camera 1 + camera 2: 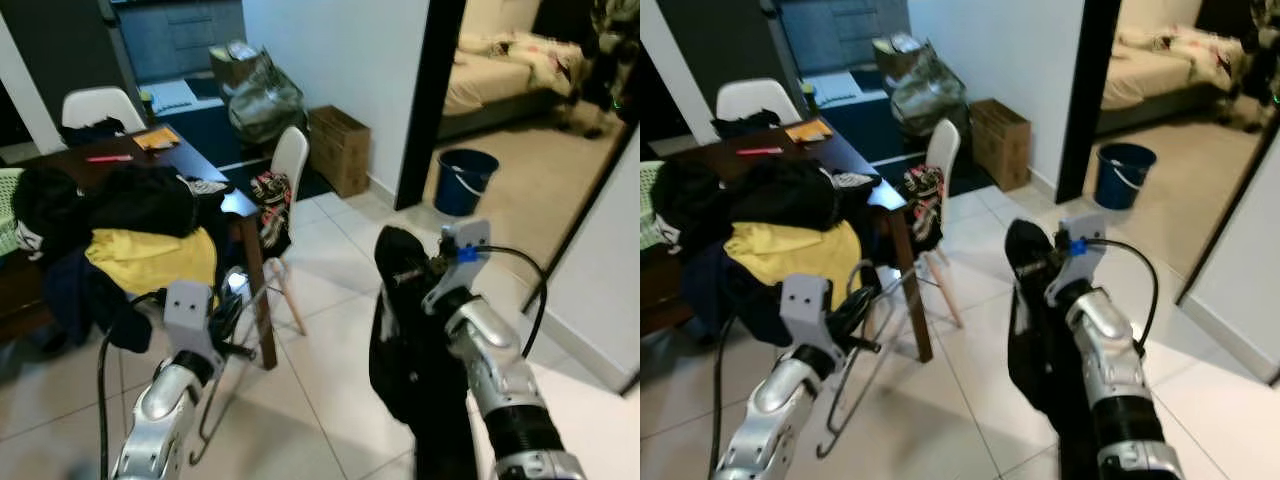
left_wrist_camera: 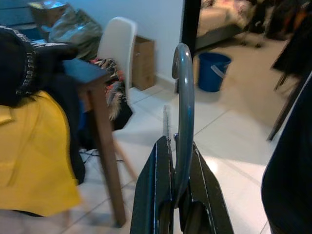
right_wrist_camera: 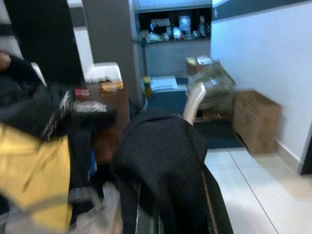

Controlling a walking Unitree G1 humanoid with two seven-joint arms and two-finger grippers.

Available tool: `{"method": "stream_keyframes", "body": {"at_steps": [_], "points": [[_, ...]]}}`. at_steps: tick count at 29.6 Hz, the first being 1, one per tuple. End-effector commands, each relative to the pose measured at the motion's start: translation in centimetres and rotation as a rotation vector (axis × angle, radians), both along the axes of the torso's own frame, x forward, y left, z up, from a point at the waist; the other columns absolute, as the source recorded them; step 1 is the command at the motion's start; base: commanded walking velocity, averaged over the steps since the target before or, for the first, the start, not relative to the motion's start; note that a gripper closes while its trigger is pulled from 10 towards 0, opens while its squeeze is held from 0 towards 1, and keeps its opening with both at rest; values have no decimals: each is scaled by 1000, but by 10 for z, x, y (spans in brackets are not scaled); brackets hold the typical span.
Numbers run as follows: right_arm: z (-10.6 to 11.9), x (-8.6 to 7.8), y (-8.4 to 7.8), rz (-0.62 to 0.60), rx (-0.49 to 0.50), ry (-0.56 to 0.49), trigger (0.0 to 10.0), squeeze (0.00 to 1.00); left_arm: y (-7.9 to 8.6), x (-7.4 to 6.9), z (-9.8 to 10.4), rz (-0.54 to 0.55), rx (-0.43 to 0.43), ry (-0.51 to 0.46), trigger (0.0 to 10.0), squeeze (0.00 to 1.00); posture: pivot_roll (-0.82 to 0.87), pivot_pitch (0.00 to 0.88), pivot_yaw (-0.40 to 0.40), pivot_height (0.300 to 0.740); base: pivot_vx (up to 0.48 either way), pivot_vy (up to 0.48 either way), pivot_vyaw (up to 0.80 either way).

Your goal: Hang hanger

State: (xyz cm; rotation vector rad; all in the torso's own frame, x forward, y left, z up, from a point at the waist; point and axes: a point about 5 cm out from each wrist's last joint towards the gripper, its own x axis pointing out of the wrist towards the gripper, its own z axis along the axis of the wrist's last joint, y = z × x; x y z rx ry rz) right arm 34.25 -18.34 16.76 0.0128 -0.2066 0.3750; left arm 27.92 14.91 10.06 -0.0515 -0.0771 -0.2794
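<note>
A grey metal hanger [image 2: 184, 97] is clamped between the two black fingers of my left gripper [image 1: 230, 305]. Its wire frame [image 1: 872, 375] dangles down toward the tiled floor, beside the table leg. My right gripper [image 1: 405, 268] is raised at centre right and shut on a black garment [image 1: 398, 340]. The cloth drapes over the fingers [image 3: 209, 204] and hangs down along the arm, hiding most of them. Hanger and garment are apart, about a forearm's width between them.
To my left stands a dark wooden table [image 1: 205, 160] piled with black and yellow clothes [image 1: 150, 255]. A white chair [image 1: 290, 160] with a bag sits at its corner. A cardboard box [image 1: 340, 148] is by the wall, and a blue bucket [image 1: 464, 180] stands in the bedroom doorway.
</note>
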Motion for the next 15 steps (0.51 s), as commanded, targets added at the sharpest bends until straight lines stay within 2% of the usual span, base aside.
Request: {"method": "stream_keyframes", "body": {"at_steps": [1, 8, 9, 10, 12, 13, 15], "points": [[5, 4, 8, 23, -7, -8, 10000, 0, 0, -5, -6, 7, 15, 35, 10000, 0, -14, 0, 33, 740, 480, 0, 788], [22, 10, 13, 34, 12, -63, 10000, 0, -17, -17, -6, -80, -26, 51, 10000, 0, 9, 0, 25, 740, 480, 0, 788], [29, 12, 16, 37, 15, -85, 10000, 0, -26, -23, -9, -152, -35, 74, 10000, 0, 9, 0, 25, 740, 480, 0, 788], [29, 12, 16, 37, 15, -85, 10000, 0, -26, -23, -9, -152, -35, 74, 10000, 0, 9, 0, 25, 740, 480, 0, 788], [46, 16, 31, 74, 12, -140, 10000, 0, -47, -42, -18, -373, -39, 170, 10000, 0, 9, 0, 27, 740, 480, 0, 788], [46, 16, 31, 74, 12, -140, 10000, 0, -47, -42, -18, -373, -39, 170, 10000, 0, 9, 0, 27, 740, 480, 0, 788], [60, 17, 47, 128, 16, -184, 10000, 0, -55, -57, -24, -498, -86, 263, 10000, 0, 16, 0, 26, 740, 480, 0, 788]]}}
